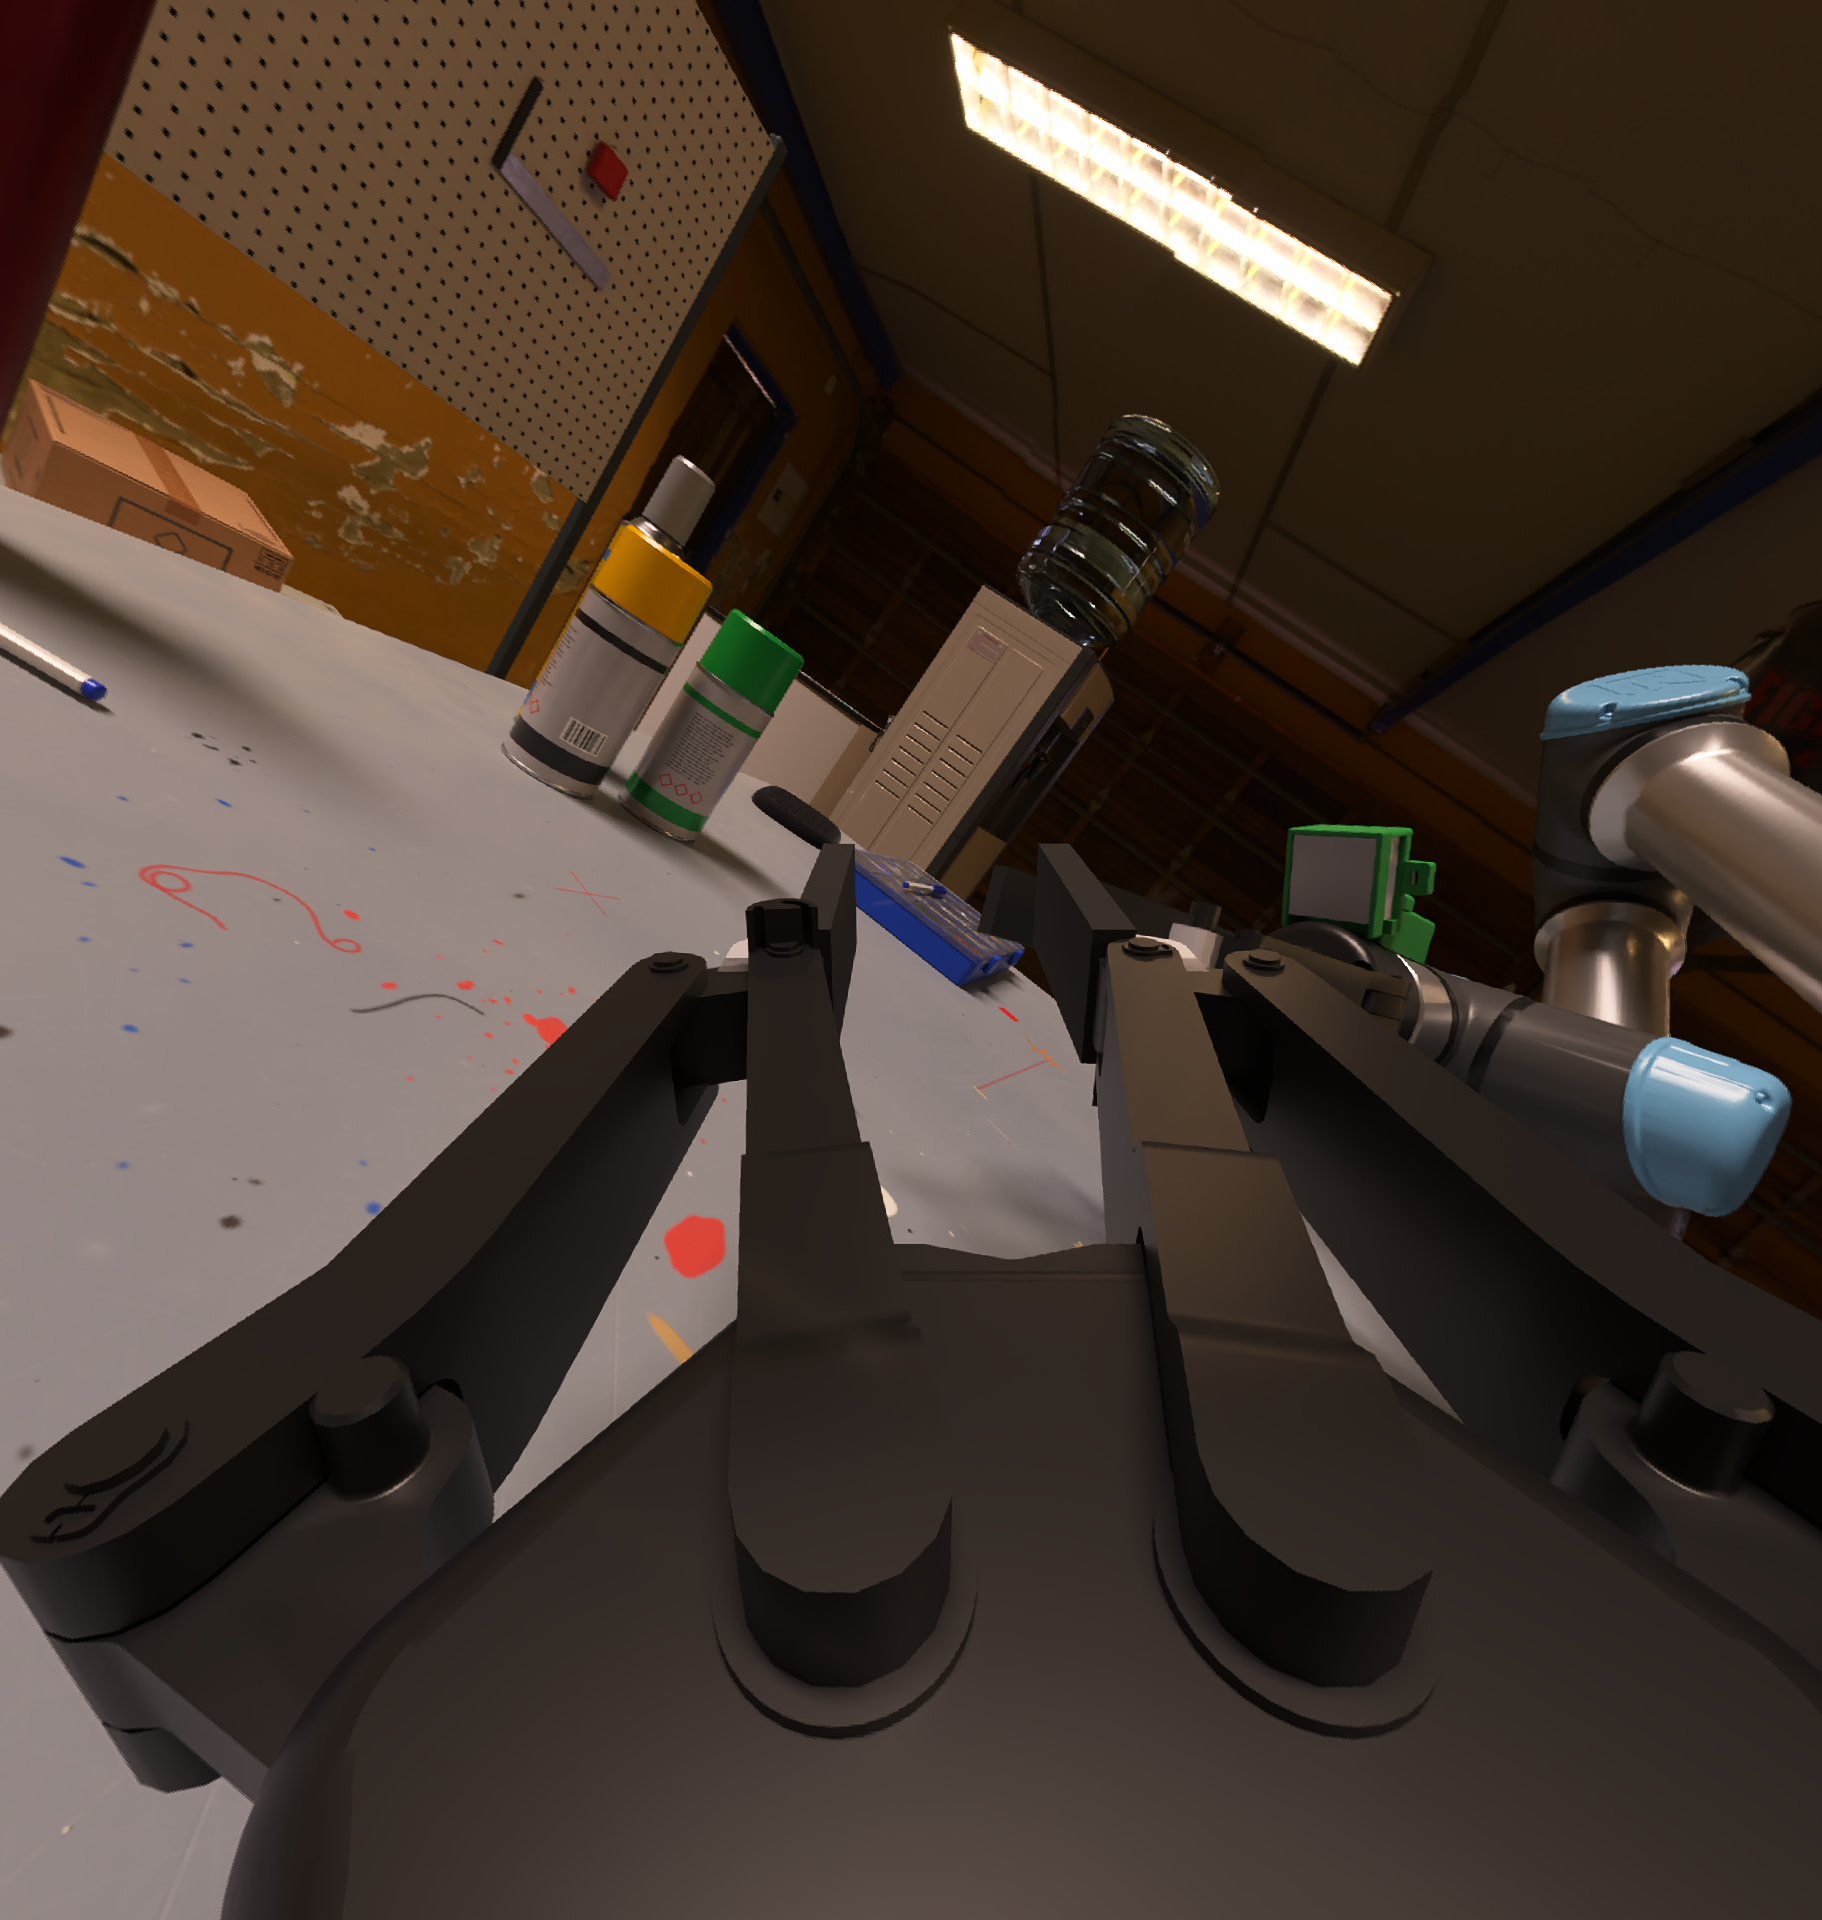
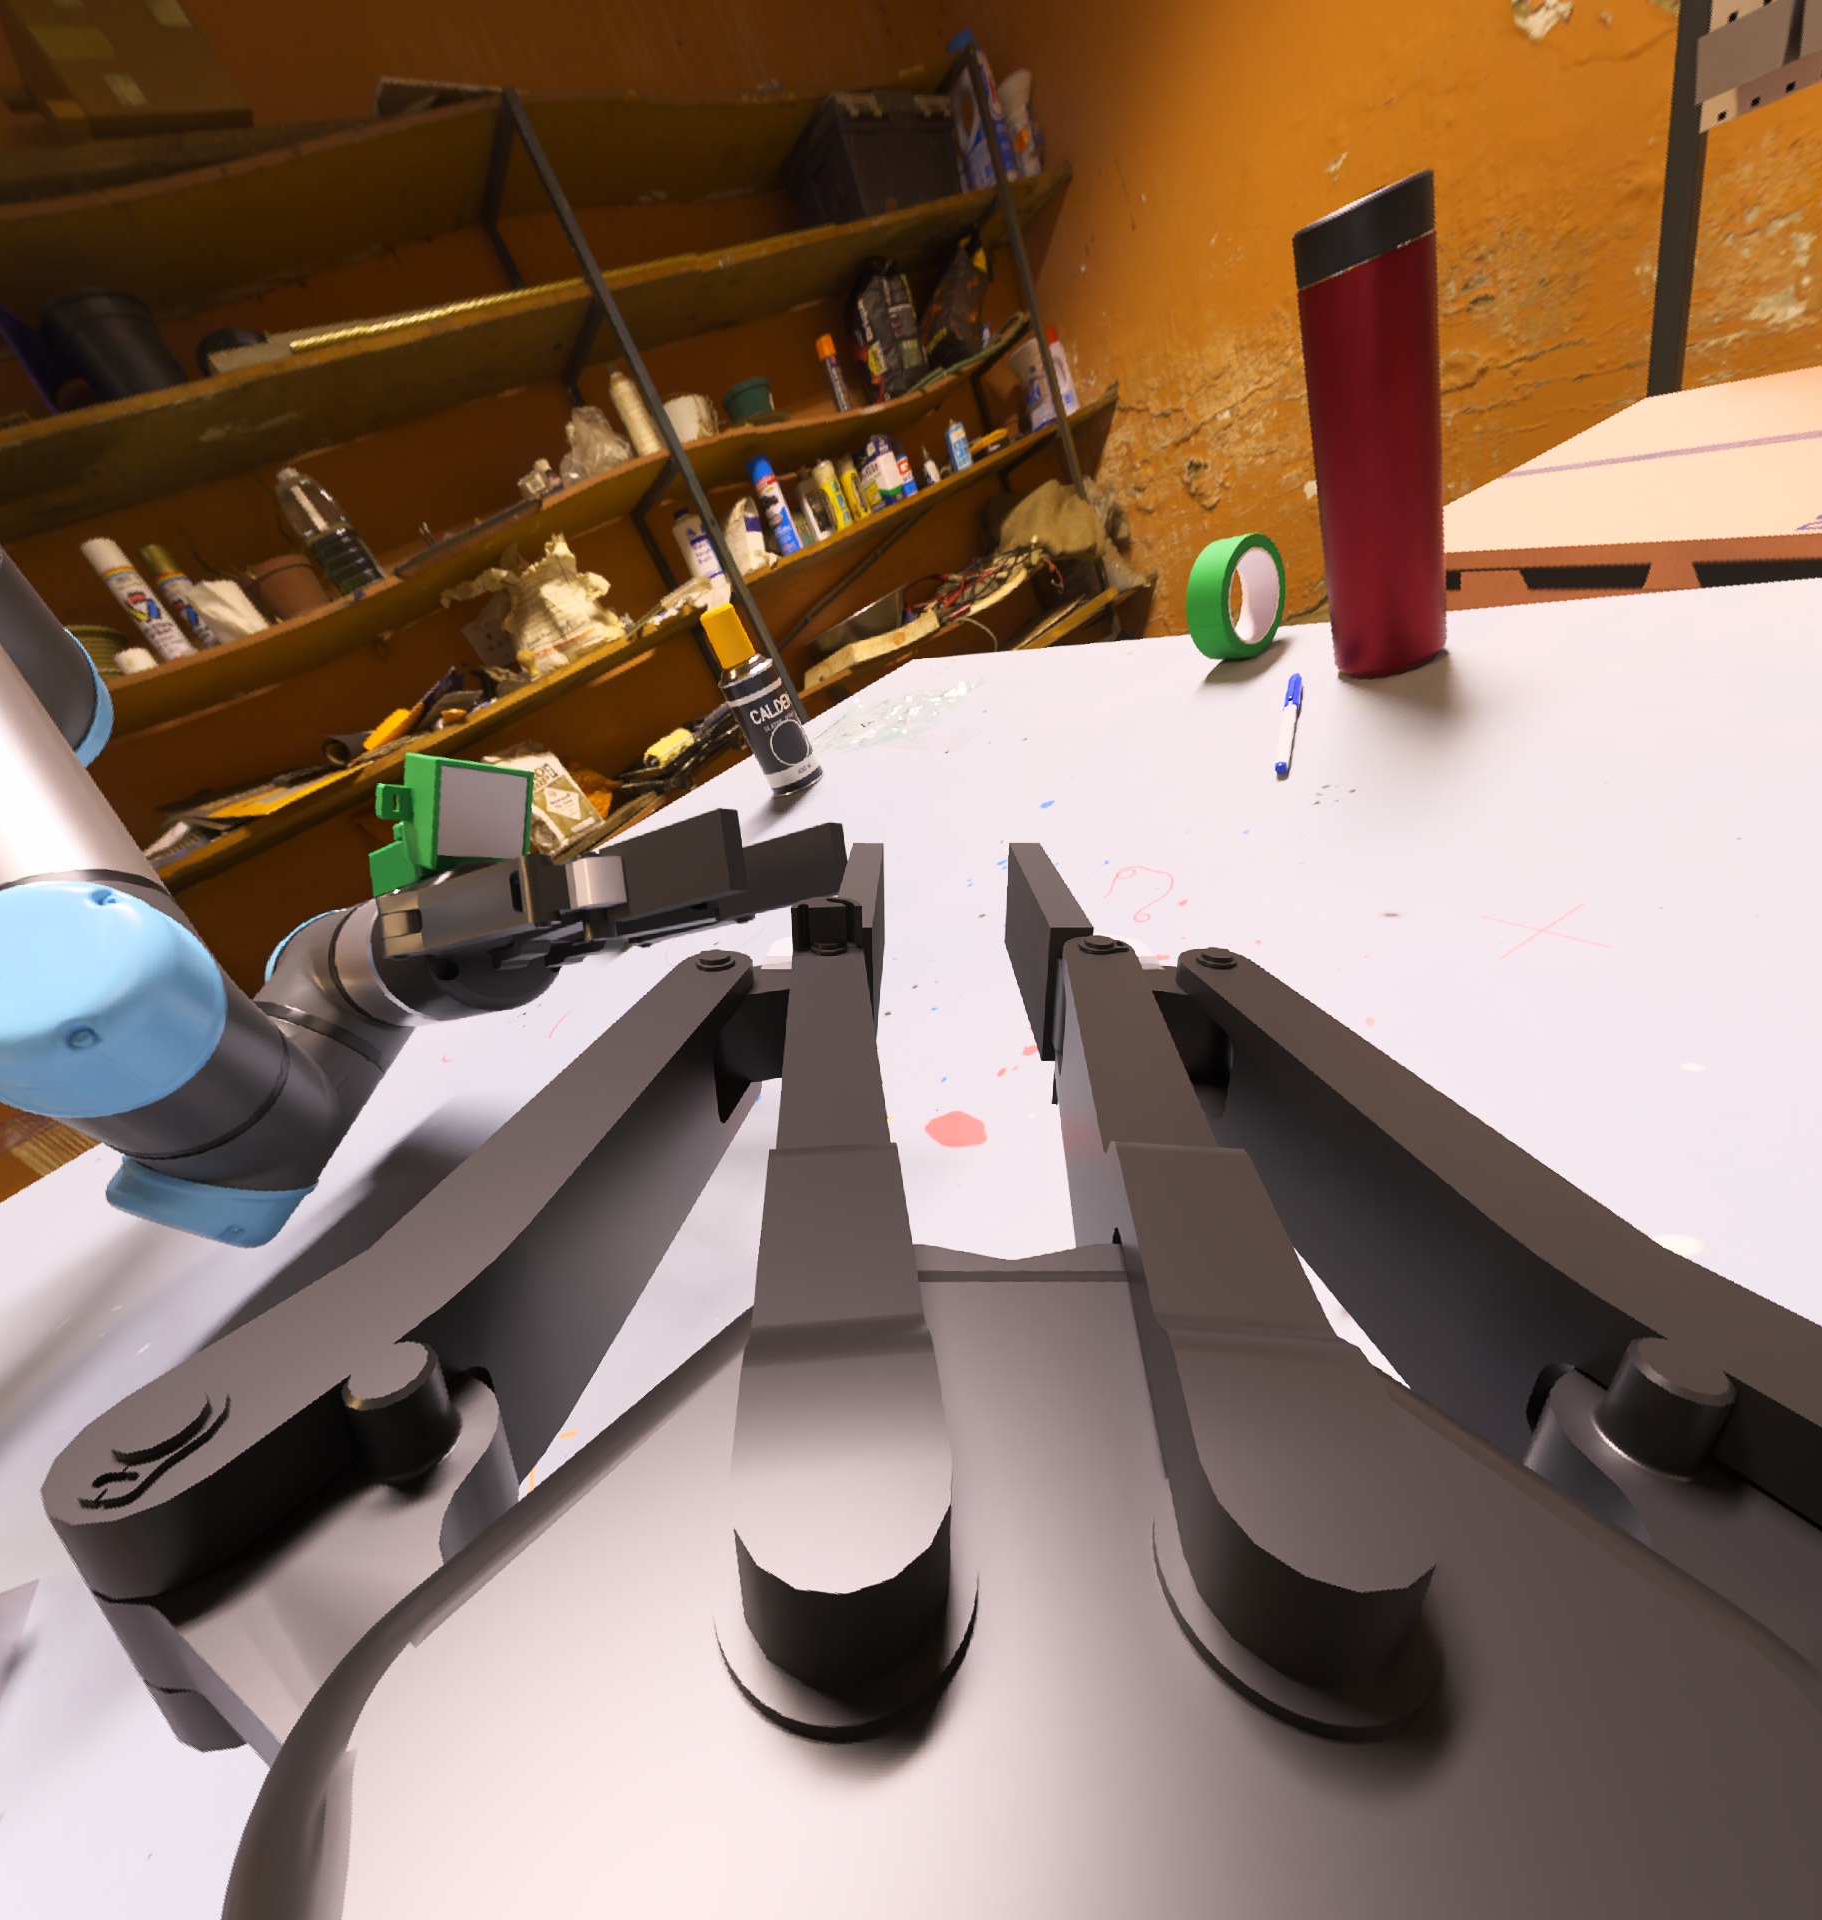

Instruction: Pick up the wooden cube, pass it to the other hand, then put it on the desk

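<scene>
Wooden cube: not visible from either claw; direction, long axis and nearer arm unknown to me. Left claw spread, empty. Right claw spread, empty, above tabletop.

Both arms reach low over the desk and meet tip to tip. The left gripper has its fingers parted with nothing between them, and the right gripper is parted the same way, also bare. Behind each gripper a silver forearm with blue-capped joints bends down into a dark wrist carrying a green camera block.
</scene>
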{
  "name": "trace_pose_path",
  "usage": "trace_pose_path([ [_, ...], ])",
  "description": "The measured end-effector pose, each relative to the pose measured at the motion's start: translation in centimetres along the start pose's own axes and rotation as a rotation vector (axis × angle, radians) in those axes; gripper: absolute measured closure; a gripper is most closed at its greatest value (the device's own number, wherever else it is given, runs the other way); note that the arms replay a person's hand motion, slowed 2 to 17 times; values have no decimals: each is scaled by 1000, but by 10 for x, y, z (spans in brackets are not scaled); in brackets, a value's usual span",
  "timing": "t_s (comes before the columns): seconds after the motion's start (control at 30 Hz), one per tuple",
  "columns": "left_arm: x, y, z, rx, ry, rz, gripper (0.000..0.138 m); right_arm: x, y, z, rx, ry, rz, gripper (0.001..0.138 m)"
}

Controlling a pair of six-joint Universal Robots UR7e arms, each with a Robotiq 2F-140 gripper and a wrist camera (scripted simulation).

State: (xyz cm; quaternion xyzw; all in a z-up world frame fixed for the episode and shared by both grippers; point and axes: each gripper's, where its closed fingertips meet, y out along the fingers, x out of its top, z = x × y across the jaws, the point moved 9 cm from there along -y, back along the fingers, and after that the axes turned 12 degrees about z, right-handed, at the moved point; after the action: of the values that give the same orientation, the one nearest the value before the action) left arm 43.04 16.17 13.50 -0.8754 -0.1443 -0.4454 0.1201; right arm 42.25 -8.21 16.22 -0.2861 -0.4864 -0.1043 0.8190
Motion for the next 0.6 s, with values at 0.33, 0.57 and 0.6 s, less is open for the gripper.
trace_pose_path([
  [0.33,5,-9,3,56,19,-25,91,-17,17,6,-3,-32,39,105],
  [0.57,8,-16,7,84,11,-47,91,-27,26,6,-29,-78,83,105],
  [0.6,8,-17,8,88,8,-51,91,-28,27,6,-33,-84,90,105],
])
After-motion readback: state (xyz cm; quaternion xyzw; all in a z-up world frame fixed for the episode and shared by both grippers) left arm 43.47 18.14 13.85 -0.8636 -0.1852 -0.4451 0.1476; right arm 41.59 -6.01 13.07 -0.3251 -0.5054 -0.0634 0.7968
